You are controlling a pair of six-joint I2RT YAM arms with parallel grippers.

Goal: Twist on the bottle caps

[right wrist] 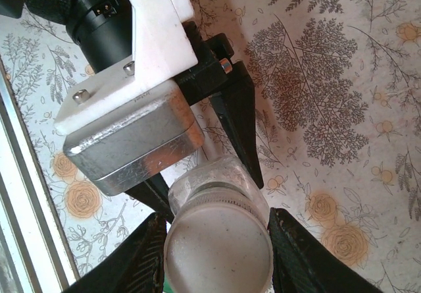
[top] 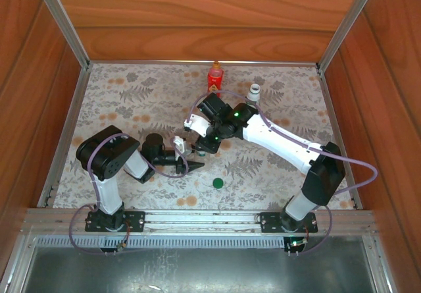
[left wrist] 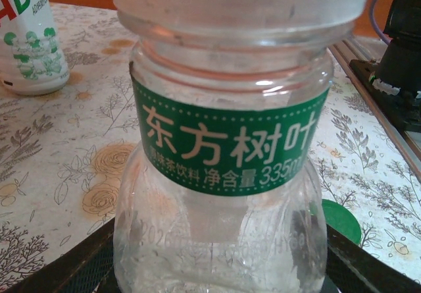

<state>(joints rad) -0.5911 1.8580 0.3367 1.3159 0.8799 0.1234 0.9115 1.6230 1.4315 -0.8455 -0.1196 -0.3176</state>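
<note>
Obs.: left gripper (top: 196,161) pinches the clear bottle (left wrist: 220,174) low on its body, upright mid-way across the table (top: 118,108). The right gripper (right wrist: 220,253) is above it, clamped on its pale cap (right wrist: 217,230). Red bottle (top: 215,77) at far edge. Green cap (top: 218,183) lies loose near front. White bottle (top: 254,93) just right of red.

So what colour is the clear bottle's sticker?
Green with pale lettering. The label on the clear bottle shows best in the left wrist view.
</note>
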